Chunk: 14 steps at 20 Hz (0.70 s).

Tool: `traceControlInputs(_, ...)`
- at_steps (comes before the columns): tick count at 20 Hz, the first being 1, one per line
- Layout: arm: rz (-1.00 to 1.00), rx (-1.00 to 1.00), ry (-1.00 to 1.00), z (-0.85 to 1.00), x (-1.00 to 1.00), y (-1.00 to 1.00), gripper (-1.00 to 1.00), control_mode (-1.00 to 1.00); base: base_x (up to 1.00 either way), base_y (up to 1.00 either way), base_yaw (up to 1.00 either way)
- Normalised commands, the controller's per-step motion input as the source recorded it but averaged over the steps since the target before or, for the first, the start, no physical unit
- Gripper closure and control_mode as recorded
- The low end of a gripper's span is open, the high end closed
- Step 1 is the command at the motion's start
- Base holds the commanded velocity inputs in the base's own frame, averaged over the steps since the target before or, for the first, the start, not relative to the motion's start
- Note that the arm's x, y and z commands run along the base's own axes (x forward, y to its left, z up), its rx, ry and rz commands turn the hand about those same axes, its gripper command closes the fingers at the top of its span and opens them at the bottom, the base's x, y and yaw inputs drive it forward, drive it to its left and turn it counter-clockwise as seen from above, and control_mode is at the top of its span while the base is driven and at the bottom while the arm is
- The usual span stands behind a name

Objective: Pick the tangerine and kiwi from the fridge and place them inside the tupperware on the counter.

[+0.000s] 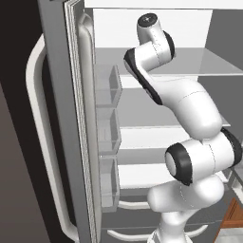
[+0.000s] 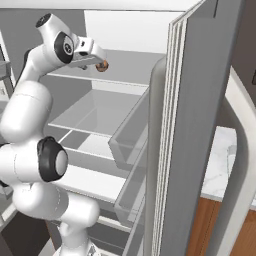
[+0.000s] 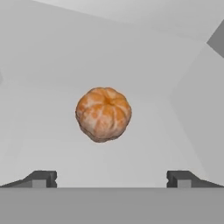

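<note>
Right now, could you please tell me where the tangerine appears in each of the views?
Left base view: I cannot find it; the arm stands before the fridge shelves.
Right base view: tangerine upper left, at the hand's tip.
Hand view: centre, between open fingertips.
Shared landmark: the grey upper shelf.

Dark wall point(image 1: 19, 190) — left of view

The robot's glossy white arm point(image 1: 194, 111) was built of thick, rounded segments with smooth, plastic-looking shells. Dark, nearly black bands point(image 1: 179, 163) ringed the joints, and a long dark seam ran along one upper link. A round dark cap point(image 1: 148, 19) with a small pale mark at its centre closed the topmost joint. The small white boxy wrist piece point(image 2: 86, 46) carried a dark square detail. The claw point(image 3: 111, 178) ended in two small dark grey blocky fingertips point(image 3: 41, 178).
</note>
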Motion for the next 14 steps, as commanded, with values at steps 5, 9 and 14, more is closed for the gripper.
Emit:
traceControlInputs(5, 0.0, 0.0, 0.0, -0.03, 0.18, -0.05, -1.0, -1.0, 0.0, 0.0, 0.0)
traceControlInputs(9, 0.0, 0.0, 0.0, -0.04, 0.17, -0.03, -1.0, -1.0, 0.0, 0.0, 0.0)
traceControlInputs(14, 0.0, 0.04, 0.0, -0.04, 0.21, 0.0, -1.0, -1.0, 0.0, 0.0, 0.0)
